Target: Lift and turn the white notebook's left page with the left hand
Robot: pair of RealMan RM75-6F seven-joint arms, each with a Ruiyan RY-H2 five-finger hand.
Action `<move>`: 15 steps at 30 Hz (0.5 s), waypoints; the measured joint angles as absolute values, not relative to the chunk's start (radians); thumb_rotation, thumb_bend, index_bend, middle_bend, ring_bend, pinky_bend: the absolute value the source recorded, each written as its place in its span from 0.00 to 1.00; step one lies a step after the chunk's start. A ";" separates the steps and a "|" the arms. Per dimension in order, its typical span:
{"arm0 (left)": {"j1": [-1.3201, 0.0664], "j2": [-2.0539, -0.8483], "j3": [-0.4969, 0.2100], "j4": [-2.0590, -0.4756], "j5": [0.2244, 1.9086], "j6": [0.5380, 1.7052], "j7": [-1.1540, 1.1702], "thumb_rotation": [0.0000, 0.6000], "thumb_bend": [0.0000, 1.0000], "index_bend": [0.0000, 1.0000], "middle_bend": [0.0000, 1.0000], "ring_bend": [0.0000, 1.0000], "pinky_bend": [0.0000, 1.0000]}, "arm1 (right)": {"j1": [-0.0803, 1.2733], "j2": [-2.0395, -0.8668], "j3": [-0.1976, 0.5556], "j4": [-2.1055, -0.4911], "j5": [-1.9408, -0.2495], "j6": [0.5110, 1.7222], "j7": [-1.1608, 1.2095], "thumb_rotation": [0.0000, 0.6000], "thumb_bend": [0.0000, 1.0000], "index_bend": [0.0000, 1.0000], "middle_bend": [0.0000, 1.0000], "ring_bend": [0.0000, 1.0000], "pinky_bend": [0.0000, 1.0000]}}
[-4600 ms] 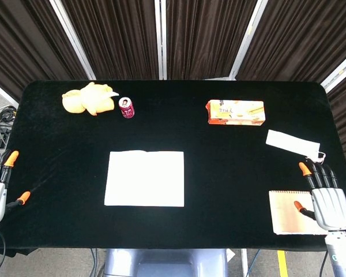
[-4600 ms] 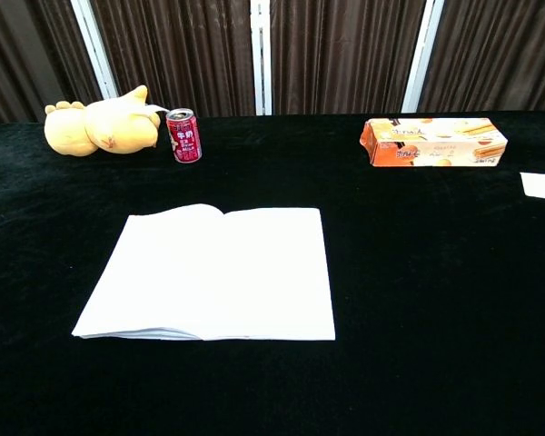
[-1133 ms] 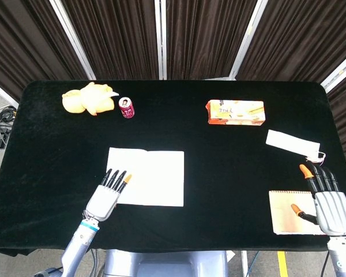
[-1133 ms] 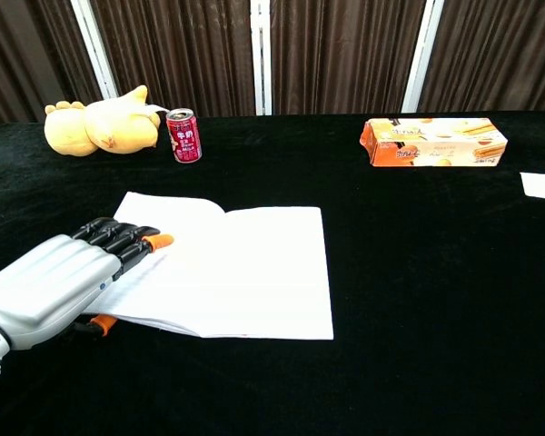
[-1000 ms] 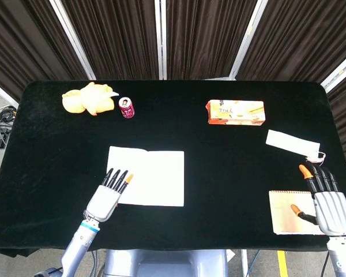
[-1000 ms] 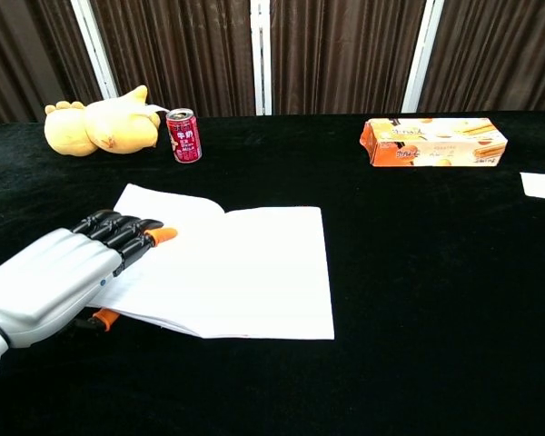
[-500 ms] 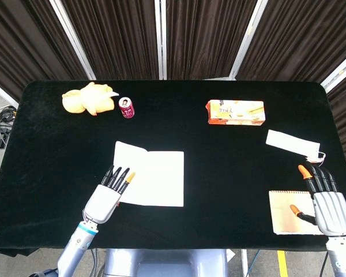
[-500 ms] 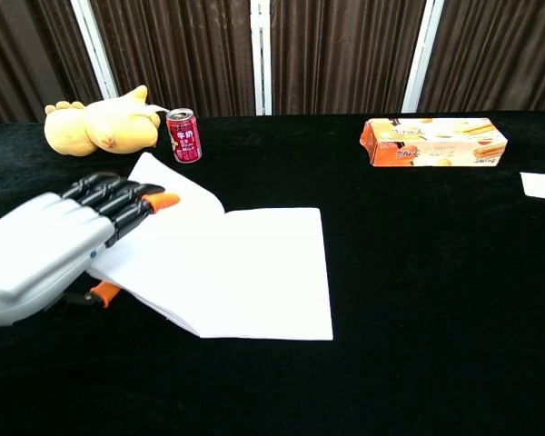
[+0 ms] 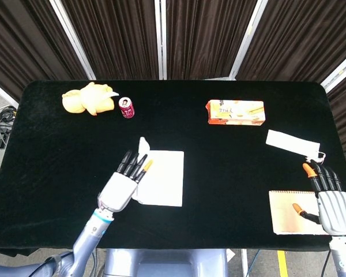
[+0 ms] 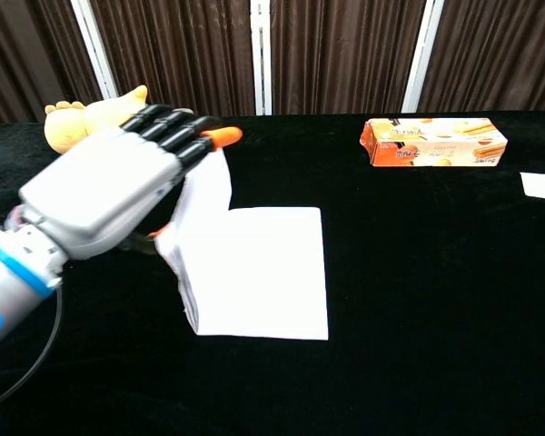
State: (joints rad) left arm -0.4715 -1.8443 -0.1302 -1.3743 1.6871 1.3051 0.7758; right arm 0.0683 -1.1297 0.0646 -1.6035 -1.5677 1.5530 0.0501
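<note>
The left hand [image 10: 118, 195] pinches one raised left page [image 10: 203, 195] of the single white notebook [image 10: 263, 277].

**Your robot's two hands**

Your left hand [image 10: 104, 195] has a pale grey shell, black fingers [image 10: 163, 123] with orange tips, a blue wrist band and a dark cable below. Your right hand [image 9: 333, 208] matches it: silver-grey back, black fingers [image 9: 326, 180], orange-tipped thumb.

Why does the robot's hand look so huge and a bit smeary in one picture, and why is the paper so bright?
Chest view: the left hand is near the camera and slightly blurred. Head view: the white notebook glares against the black table.
</note>
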 measured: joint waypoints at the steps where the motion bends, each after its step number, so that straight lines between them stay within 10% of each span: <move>1: -0.480 -1.854 -0.137 -1.368 1.682 1.297 0.781 1.00 0.33 0.00 0.00 0.00 0.00 | 0.068 -1.127 0.065 -1.604 -1.567 1.553 0.053 1.00 0.06 0.03 0.00 0.00 0.00; 15: -0.569 -2.001 -0.179 -1.206 1.659 1.276 0.733 1.00 0.30 0.00 0.00 0.00 0.00 | 0.065 -1.110 0.064 -1.616 -1.562 1.549 0.088 1.00 0.06 0.03 0.00 0.00 0.00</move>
State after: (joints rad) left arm -0.5686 -2.0007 -0.1789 -1.2056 1.6585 1.2764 0.7333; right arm 0.0646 -1.1102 0.0640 -1.6165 -1.5619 1.5486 0.0875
